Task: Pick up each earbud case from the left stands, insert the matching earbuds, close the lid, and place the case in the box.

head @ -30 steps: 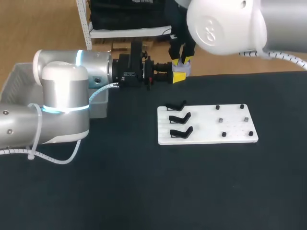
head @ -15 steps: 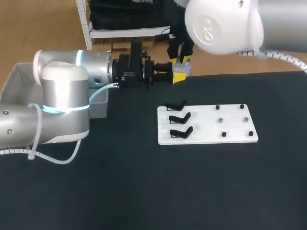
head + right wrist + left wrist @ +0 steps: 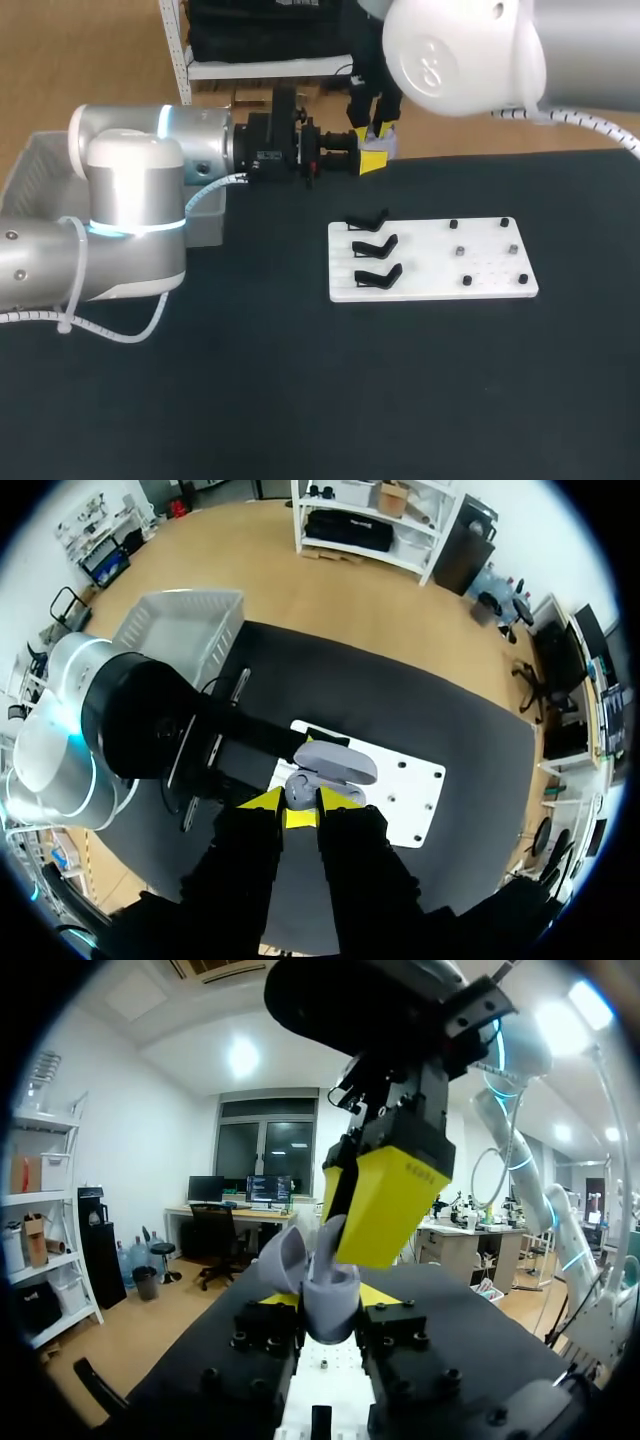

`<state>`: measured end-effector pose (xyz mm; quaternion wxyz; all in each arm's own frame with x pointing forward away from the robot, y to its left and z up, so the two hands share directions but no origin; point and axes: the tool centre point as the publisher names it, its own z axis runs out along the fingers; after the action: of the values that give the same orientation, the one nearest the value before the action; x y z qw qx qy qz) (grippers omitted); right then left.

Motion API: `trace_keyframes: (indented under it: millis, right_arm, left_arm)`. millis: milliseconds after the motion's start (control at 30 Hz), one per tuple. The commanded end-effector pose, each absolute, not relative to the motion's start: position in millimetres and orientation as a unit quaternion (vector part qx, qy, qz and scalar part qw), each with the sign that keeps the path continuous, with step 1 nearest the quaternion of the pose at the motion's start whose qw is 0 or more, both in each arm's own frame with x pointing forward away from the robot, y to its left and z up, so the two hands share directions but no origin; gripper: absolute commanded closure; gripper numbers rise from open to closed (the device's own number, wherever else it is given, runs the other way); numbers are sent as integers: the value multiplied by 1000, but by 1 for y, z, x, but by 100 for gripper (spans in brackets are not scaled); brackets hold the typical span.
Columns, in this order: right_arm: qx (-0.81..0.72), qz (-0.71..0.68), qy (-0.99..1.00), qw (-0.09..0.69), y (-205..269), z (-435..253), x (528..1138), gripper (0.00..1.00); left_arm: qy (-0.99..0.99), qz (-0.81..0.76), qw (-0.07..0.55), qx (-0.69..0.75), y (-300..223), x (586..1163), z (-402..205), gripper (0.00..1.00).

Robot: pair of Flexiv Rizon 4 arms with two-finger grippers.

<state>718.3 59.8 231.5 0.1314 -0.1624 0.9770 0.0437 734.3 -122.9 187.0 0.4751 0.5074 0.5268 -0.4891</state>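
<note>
The black table (image 3: 300, 400) carried little, so most of the risk sat up in the air at its far edge, where the left arm (image 3: 130, 200) and the right arm (image 3: 460, 50) met. The grey box (image 3: 40, 160) stood well apart at the left, behind the left arm, so any carry to it would be a long one. The white board (image 3: 480, 275) lay near the middle with the three black stands (image 3: 375, 245) on its left part and small dark pieces (image 3: 460, 252) on its right; whether those were earbuds was too small to tell. The left claw (image 3: 335, 1305) was closed on the pale case (image 3: 325, 1310), pinching its base from both sides and holding it clear of the table, with the lid (image 3: 285, 1260) swung open. The right claw (image 3: 385, 1205) hung straight above the open case, very close; whether it gripped anything I could not tell. A push down off centre would likely twist the case in the left claw's grip, or knock it loose to drop on the table. A bump on the lid could snap it shut too soon. An earbud let go a little to one side would probably bounce off the rim and roll away.
</note>
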Motion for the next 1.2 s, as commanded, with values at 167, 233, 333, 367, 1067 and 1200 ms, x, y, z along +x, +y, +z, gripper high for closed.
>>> trace_keyframes:
  millis: [167,233,333,367,1067,1200]
  right_arm:
    - [-167,34,977,127,63,231,718,100]
    - [-167,34,977,127,63,231,718,100]
    - [-167,33,977,127,63,231,717,100]
    - [-168,31,977,126,63,231,717,100]
    - [-162,27,977,134,60,236,716,69]
    - [-162,22,977,136,59,239,715,69]
  left_arm:
    - [525,-488,479,506,-124,733,187,100]
    - [525,-488,479,506,-124,733,187,100]
    - [525,-488,479,506,-124,733,187,100]
    - [525,-488,479,506,-124,733,187,100]
    - [525,-488,479,506,-124,733,187,100]
    - [525,-488,479,506,-124,733,187,100]
